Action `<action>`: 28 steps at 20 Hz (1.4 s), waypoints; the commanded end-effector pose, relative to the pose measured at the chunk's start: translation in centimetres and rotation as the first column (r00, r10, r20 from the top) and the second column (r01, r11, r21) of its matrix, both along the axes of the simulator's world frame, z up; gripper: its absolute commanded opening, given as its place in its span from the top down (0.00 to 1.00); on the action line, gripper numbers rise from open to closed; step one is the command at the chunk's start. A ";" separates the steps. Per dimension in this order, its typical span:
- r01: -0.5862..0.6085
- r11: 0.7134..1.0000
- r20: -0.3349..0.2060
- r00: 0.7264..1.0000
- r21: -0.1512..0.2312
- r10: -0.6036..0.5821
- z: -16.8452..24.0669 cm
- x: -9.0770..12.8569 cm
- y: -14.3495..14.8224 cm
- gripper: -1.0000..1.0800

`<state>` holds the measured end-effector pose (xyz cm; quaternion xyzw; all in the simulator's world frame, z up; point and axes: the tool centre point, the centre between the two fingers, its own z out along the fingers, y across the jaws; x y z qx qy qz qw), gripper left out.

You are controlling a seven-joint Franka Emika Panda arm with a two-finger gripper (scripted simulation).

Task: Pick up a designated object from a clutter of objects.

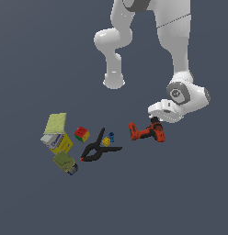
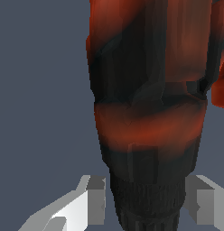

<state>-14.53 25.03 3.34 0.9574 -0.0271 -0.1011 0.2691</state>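
Observation:
The red-orange power drill [image 1: 145, 132], the designated object, lies on the grey floor at the exterior view's right end of the clutter. My gripper [image 1: 156, 122] is down on its black end. In the wrist view the drill [image 2: 150, 113] fills most of the frame, and its ribbed black part sits between my two grey fingers [image 2: 96, 198]. Both pads stand just clear of its sides, so the gripper [image 2: 147, 205] is not yet shut on the drill. The drill rests on the floor.
Towards the exterior view's left lie a black spring clamp [image 1: 98, 149], tiny blue [image 1: 111, 137] and yellow [image 1: 106, 142] blocks, a coloured cube [image 1: 81, 134], yellow boxes [image 1: 56, 132] and a green can [image 1: 65, 163]. The arm's white base [image 1: 114, 81] stands behind.

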 end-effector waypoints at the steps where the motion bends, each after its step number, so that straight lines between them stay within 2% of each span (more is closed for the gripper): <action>1: 0.000 1.000 0.001 1.000 0.000 0.000 0.3 0.1 -0.2 1.00; 7: 0.001 1.000 0.000 1.000 0.000 -0.001 1.9 0.5 -2.0 1.00; 13: 0.002 1.000 0.000 1.000 -0.001 -0.002 5.1 1.2 -5.3 1.00; 28: 0.005 1.000 -0.004 1.000 -0.001 -0.005 18.4 4.2 -18.9 1.00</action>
